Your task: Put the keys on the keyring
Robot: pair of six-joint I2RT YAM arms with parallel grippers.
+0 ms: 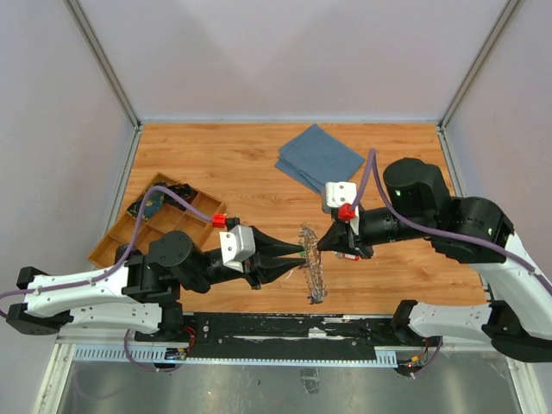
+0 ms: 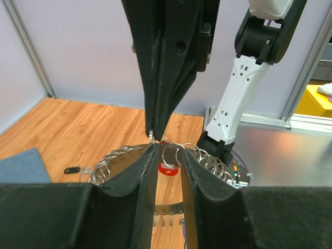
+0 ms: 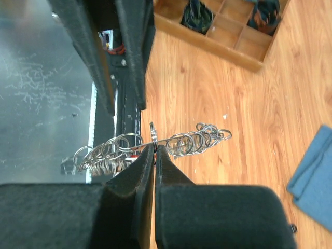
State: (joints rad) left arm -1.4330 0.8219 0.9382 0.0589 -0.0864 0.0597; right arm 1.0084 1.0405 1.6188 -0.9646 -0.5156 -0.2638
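Right gripper (image 1: pixel 323 245) pinching keyring (image 1: pixel 312 269), left gripper (image 1: pixel 296 255) slightly spread beside it: right should hold ring rigid while left closes on it, then let go.

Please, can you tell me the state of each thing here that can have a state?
silvery metal keyring of small chained loops: held on edge, pinched at its top.
right gripper: shut on the keyring.
left gripper: open, tips at the keyring, holding nothing.
small black-tagged key: lying loose, off the keyring.
folded blue cloth: folded, lying flat, untouched.
brown wooden compartment tray: partly filled.
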